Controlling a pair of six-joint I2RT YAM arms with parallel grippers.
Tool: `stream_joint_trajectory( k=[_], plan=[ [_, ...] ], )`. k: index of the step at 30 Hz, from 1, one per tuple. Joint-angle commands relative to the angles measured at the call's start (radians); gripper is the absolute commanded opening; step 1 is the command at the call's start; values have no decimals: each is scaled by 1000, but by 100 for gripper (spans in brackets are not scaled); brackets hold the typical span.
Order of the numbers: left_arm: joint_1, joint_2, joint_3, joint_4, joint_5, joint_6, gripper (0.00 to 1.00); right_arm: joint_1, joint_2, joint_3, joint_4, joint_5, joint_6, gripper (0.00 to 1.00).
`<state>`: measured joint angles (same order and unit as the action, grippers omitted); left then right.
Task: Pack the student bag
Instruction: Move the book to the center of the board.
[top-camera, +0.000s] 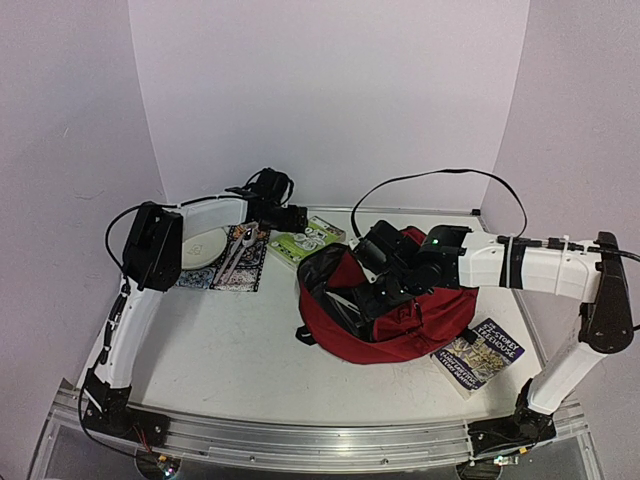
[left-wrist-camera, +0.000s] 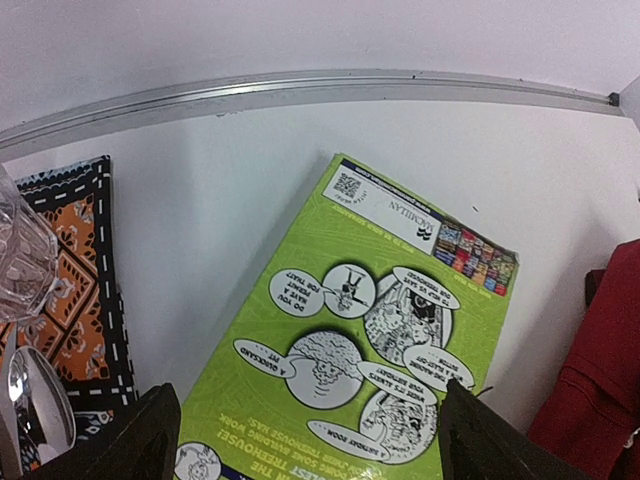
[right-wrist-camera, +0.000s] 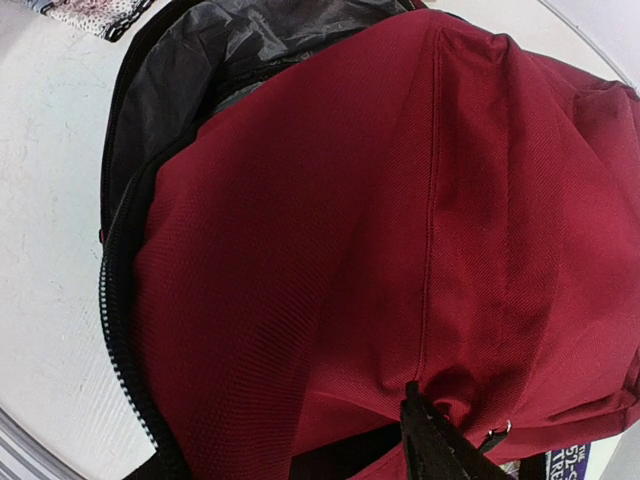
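The student bag (top-camera: 420, 322) lies at the centre right of the overhead view on the white table (top-camera: 230, 350). Its main zip gapes toward the left of the frame, and the black lining shows inside. The right gripper (top-camera: 385, 285) hangs over the bag's open mouth. Its wrist view is filled with red fabric and shows a black gripper finger at the bottom edge. The left gripper (left-wrist-camera: 305, 430) is at the upper centre of the overhead view, jaws spread wide over a green book (left-wrist-camera: 370, 300) lying flat just left of the bag. Further left, a patterned mat (left-wrist-camera: 70, 290) carries a spoon (left-wrist-camera: 35, 410), beside a plate (top-camera: 200, 247). A blue book (top-camera: 480, 357) lies at the bag's lower right.
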<state>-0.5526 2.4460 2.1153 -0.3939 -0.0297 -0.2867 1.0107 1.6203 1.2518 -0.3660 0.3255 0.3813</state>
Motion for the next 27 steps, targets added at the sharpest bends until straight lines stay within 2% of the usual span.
stream_joint_trajectory(
  k=[1, 8, 11, 17, 27],
  plan=[
    [20, 64, 66, -28, 3, 53, 91, 4, -23, -6, -28, 0, 13, 63],
    [20, 94, 28, -47, 27, 53, 89, 4, -23, -2, -28, 5, 17, 71],
    [19, 72, -23, -51, 59, 43, 82, 4, -27, -1, -28, 13, 19, 73],
    [-15, 4, -168, -51, 42, 27, 61, 4, -40, -3, -24, 43, 24, 77],
    [-160, -99, -426, -57, -98, -66, 52, 4, -51, 13, -11, 63, 28, 79]
  ],
)
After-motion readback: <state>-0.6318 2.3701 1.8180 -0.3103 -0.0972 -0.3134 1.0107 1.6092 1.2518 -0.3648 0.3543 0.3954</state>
